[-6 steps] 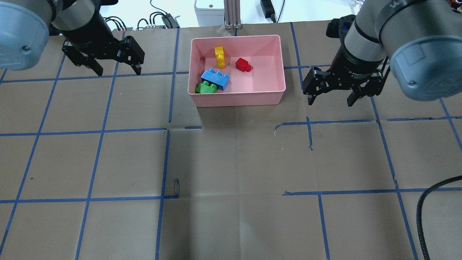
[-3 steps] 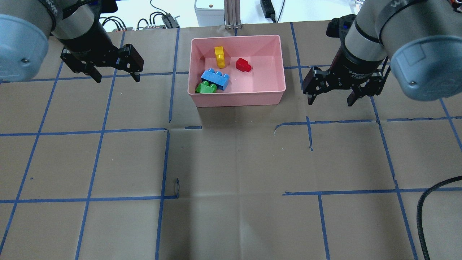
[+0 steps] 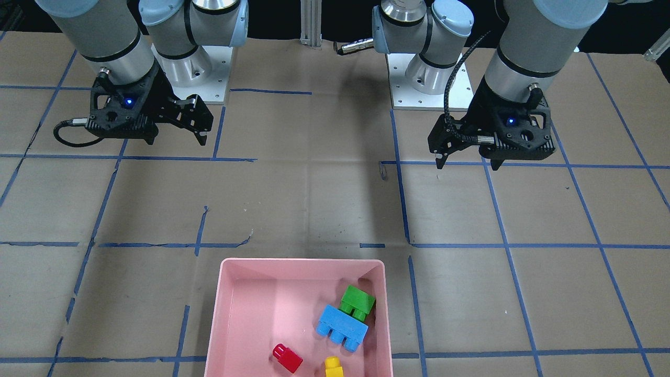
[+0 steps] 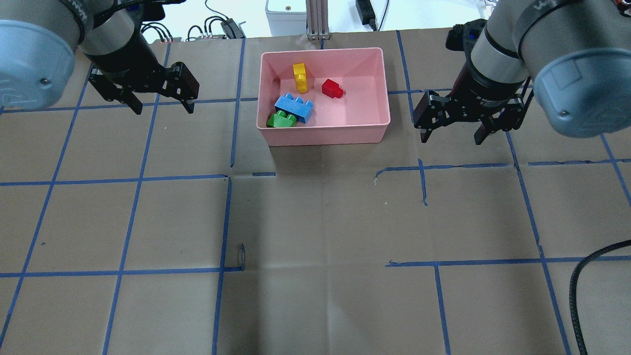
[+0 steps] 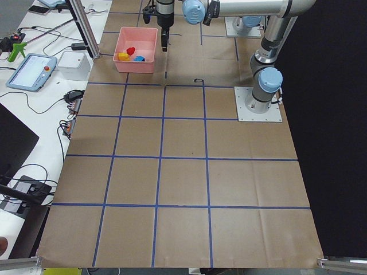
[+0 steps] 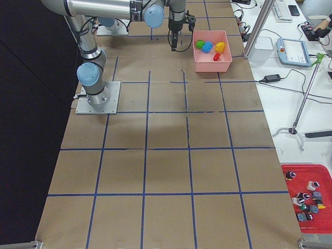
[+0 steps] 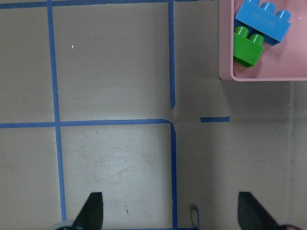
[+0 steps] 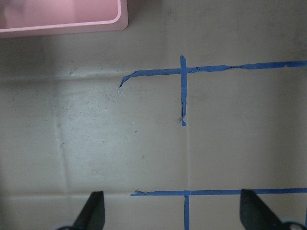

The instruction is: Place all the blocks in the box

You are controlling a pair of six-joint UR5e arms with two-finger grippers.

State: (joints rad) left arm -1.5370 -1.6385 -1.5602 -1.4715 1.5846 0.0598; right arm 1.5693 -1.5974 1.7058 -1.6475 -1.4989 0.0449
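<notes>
The pink box (image 4: 323, 134) sits at the far middle of the table. All four blocks lie inside it: yellow (image 4: 299, 77), red (image 4: 331, 88), blue (image 4: 294, 107) and green (image 4: 281, 120), with the green touching the blue at the box's near-left corner. My left gripper (image 4: 162, 106) hangs open and empty left of the box. My right gripper (image 4: 450, 138) hangs open and empty right of it. The left wrist view shows the green block (image 7: 248, 48) and blue block (image 7: 263, 20) in the box corner (image 7: 225, 57). The right wrist view shows only a box corner (image 8: 72, 26).
Blue tape lines grid the brown paper table. A black cable (image 4: 584, 281) loops at the near right. A grey unit (image 4: 286, 15) and wires lie beyond the far edge. The arm bases (image 3: 424, 78) stand on the robot's side.
My left gripper has barely moved, still open and empty. The right gripper and the blocks have not moved.
</notes>
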